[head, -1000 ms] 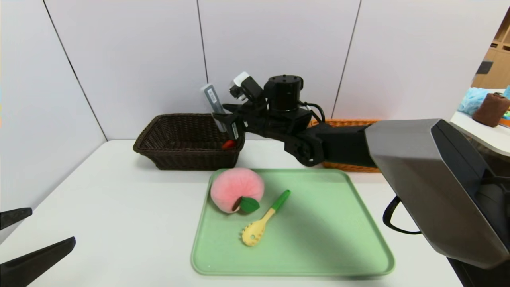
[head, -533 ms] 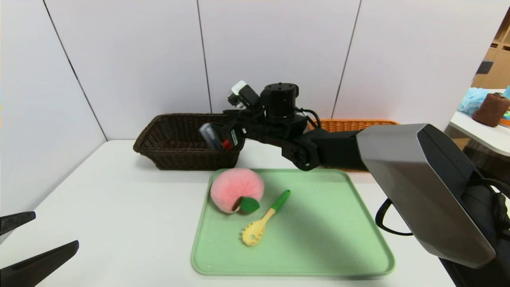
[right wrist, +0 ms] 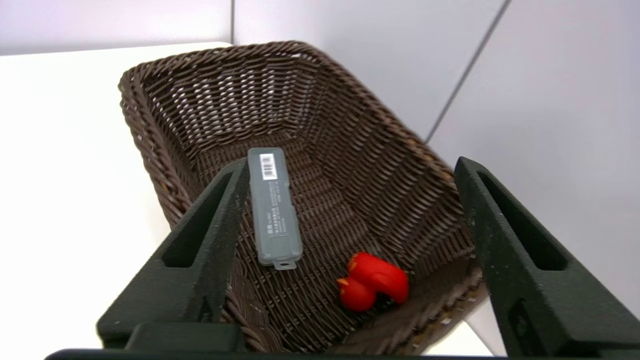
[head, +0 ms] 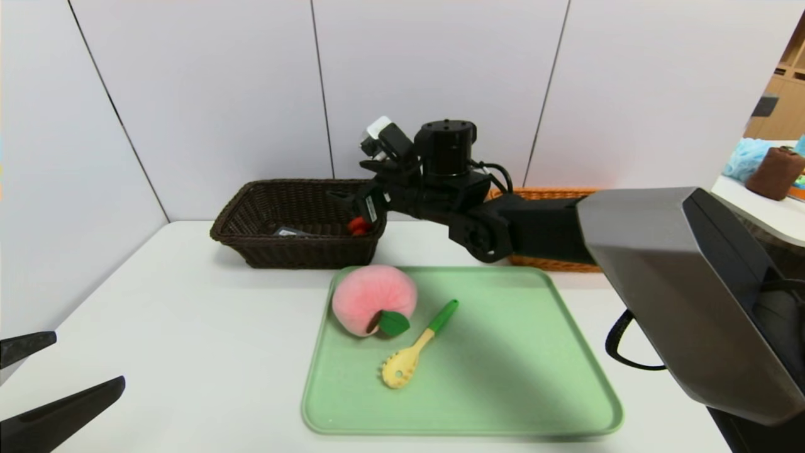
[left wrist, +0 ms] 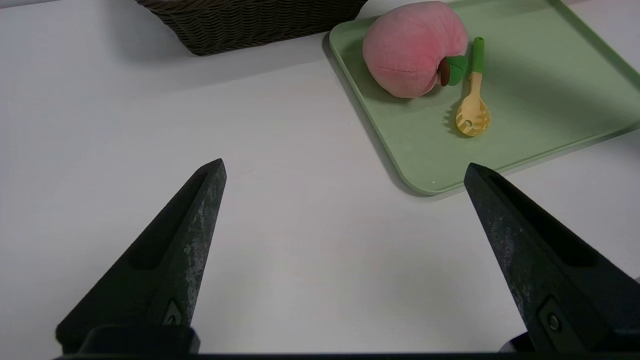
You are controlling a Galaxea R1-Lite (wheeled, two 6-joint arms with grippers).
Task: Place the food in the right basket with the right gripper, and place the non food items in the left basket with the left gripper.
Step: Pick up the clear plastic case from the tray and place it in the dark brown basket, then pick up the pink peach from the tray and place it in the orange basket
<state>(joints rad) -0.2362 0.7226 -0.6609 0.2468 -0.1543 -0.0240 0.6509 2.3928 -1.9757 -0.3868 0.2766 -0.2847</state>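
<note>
The left gripper hangs above the white counter near its left edge, fingers spread wide with nothing between them. Farther back stands the dark brown woven wicker basket, with the flat grey translucent case and the small red rubber duck inside. At that basket's right end hovers the right gripper, its fingers spread and holding nothing. The fuzzy pink plush peach and, just beside it, the yellow pasta spoon with green handle lie on the green rectangular tray. The orange-tan woven wicker basket stands behind the right arm, partly hidden.
</note>
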